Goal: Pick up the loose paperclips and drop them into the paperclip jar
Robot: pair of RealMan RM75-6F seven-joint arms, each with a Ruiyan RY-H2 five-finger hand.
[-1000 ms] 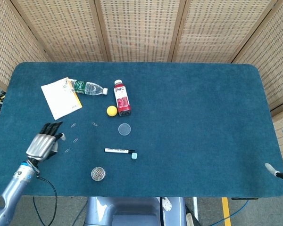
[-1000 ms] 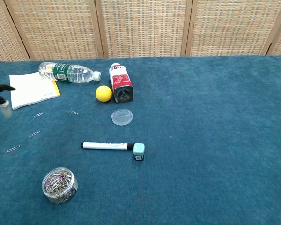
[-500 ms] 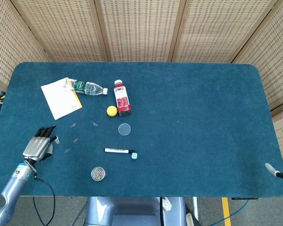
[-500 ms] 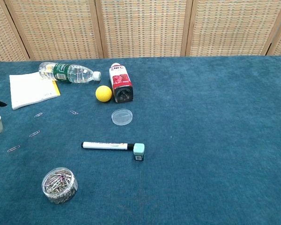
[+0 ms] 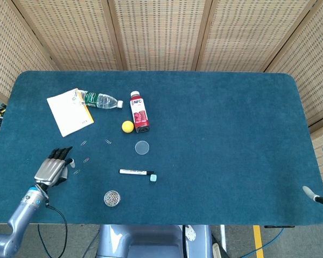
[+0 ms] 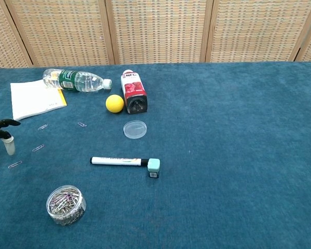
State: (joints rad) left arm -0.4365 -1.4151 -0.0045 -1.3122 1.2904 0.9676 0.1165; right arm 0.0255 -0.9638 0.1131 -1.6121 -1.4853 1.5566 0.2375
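Observation:
Several loose paperclips lie on the blue table at the left: one [image 5: 83, 143] [image 6: 42, 126], one [image 5: 107, 141] [image 6: 82, 124], one [image 5: 86, 159] [image 6: 38, 148] and one [image 5: 76, 172] [image 6: 14, 164]. The round clear jar [image 5: 112, 198] [image 6: 66, 204], full of paperclips and lidless, stands near the front edge. My left hand [image 5: 55, 166] hovers just left of the two nearer clips, fingers stretched out and holding nothing; only its fingertips [image 6: 3, 136] show in the chest view. Of my right hand [image 5: 318, 174], two spread fingertips show at the far right edge.
The jar's clear lid [image 5: 142, 147] lies flat mid-table. A white marker [image 5: 135, 172] with its black cap on lies near the jar, beside a small teal cube. A yellow ball [image 5: 128, 126], a red bottle [image 5: 139, 112], a water bottle [image 5: 99, 100] and a notepad [image 5: 69, 111] sit behind the clips.
My left hand came down lower, with only a slight sideways shift. The paperclips and jar have not moved.

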